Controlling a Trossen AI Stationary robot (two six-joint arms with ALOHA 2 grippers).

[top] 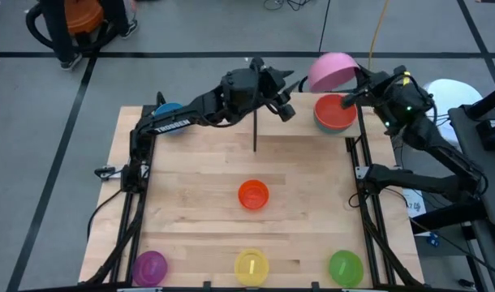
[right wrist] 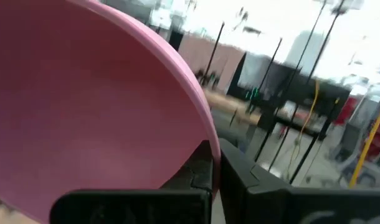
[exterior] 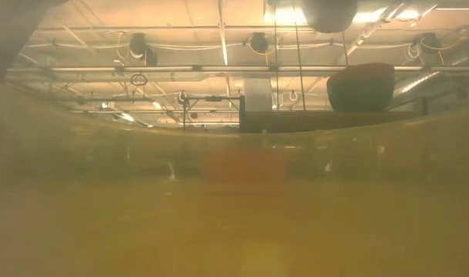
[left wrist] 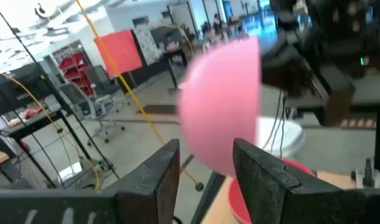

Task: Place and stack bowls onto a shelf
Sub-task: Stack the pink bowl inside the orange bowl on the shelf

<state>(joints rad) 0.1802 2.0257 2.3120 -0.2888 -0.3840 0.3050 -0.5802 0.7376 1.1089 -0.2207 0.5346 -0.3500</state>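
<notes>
My right gripper (top: 350, 93) is shut on a pink bowl (top: 332, 71), held on its side in the air above the table's far right part. Just below it, a red bowl (top: 335, 109) sits nested in a teal bowl (top: 319, 122) on the light-wood shelf (top: 300, 138), whose black bar (top: 256, 134) shows to the left. My left gripper (top: 286, 109) is open and empty, left of the red bowl. In the left wrist view its fingers (left wrist: 162, 165) stand apart, with the pink bowl (left wrist: 221, 112) beyond them. My right gripper pinches the pink bowl's rim (right wrist: 202, 134) between its two fingers, one finger inside the bowl and one outside. It comes at the rim from the table's right. The bowl is lifted clear and tipped on its side, above the red bowl.
An orange bowl (top: 253, 195) sits at the table's middle. Purple (top: 150, 266), yellow (top: 251, 266) and green (top: 345, 266) bowls line the near edge. A blue bowl (top: 168, 109) is at the far left, partly under my left arm. In the low view the raised shelf (exterior: 327, 121) carries a bowl (exterior: 361, 86).
</notes>
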